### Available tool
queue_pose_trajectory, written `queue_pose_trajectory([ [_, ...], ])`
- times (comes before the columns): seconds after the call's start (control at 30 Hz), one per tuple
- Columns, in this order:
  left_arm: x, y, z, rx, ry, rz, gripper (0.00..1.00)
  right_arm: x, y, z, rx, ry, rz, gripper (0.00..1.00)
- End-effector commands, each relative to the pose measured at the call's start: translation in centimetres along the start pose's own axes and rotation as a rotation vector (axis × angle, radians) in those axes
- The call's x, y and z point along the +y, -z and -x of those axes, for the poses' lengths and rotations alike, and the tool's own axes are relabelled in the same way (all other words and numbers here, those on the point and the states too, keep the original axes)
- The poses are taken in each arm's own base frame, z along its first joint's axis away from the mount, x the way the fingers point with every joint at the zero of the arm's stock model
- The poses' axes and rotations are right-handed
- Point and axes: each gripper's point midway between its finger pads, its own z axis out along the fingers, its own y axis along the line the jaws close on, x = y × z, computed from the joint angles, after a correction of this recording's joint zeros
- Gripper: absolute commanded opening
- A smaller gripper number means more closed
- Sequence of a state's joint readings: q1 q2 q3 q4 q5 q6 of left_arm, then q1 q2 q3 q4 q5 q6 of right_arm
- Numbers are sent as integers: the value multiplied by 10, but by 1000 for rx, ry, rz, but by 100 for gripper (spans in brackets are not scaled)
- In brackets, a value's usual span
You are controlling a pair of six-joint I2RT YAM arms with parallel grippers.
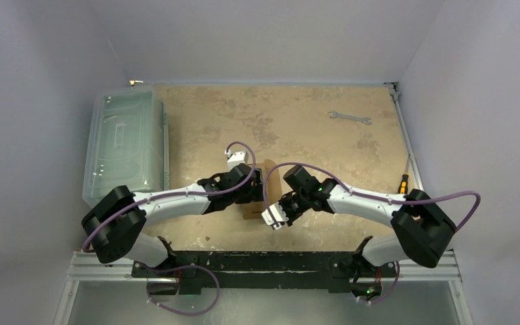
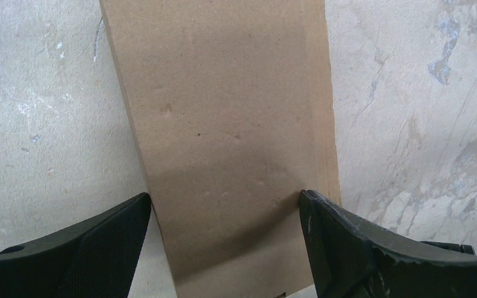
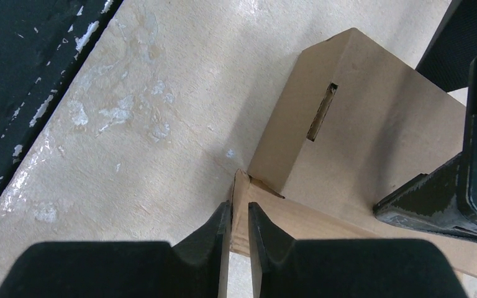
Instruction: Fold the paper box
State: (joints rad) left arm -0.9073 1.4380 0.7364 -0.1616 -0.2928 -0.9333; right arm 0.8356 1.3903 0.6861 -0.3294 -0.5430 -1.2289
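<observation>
The paper box [image 1: 268, 177] is brown corrugated cardboard, partly folded, at the table's middle between both arms. In the left wrist view a flat panel of it [image 2: 223, 124] runs away from the camera. My left gripper [image 2: 223, 208] is open, and its fingers straddle that panel near its two long edges. In the right wrist view a slot lies at the edge of the box's flat top panel. My right gripper [image 3: 239, 214] is slightly open around a thin upright corner flap [image 3: 241, 186]. The left gripper's finger [image 3: 428, 198] rests on the box at the right of that view.
A large clear plastic bin [image 1: 123, 145] stands at the far left. A wrench [image 1: 349, 118] lies at the far right. A screwdriver [image 1: 402, 183] lies by the right edge. The black base rail [image 3: 25, 62] runs along the near edge.
</observation>
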Motion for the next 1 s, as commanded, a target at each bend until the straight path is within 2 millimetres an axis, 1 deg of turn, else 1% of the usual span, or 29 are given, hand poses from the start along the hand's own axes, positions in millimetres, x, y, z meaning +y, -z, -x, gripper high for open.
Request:
queue_pose_trajectory([
  [0.0, 5, 2, 0, -3, 25, -1, 87, -14, 5, 17, -49, 17, -30, 19],
  [0.17, 6, 2, -1, -5, 34, -2, 87, -16, 4, 20, -52, 13, -36, 20],
  [0.3, 7, 2, -1, -4, 37, -4, 87, -19, 3, 20, -50, 8, -54, 17],
  [0.47, 8, 2, -1, -4, 38, -3, 87, -19, 3, 16, -34, 4, -59, 5],
  [0.57, 9, 3, 0, -6, 41, -2, 87, -19, 3, 15, -26, -2, -58, 0],
  [0.77, 15, 4, -1, -9, 49, 2, 87, -20, 0, 10, -4, -56, -48, 0],
  [0.97, 16, 3, -3, -4, 52, -1, 87, -28, 0, 8, 4, -141, -78, 0],
])
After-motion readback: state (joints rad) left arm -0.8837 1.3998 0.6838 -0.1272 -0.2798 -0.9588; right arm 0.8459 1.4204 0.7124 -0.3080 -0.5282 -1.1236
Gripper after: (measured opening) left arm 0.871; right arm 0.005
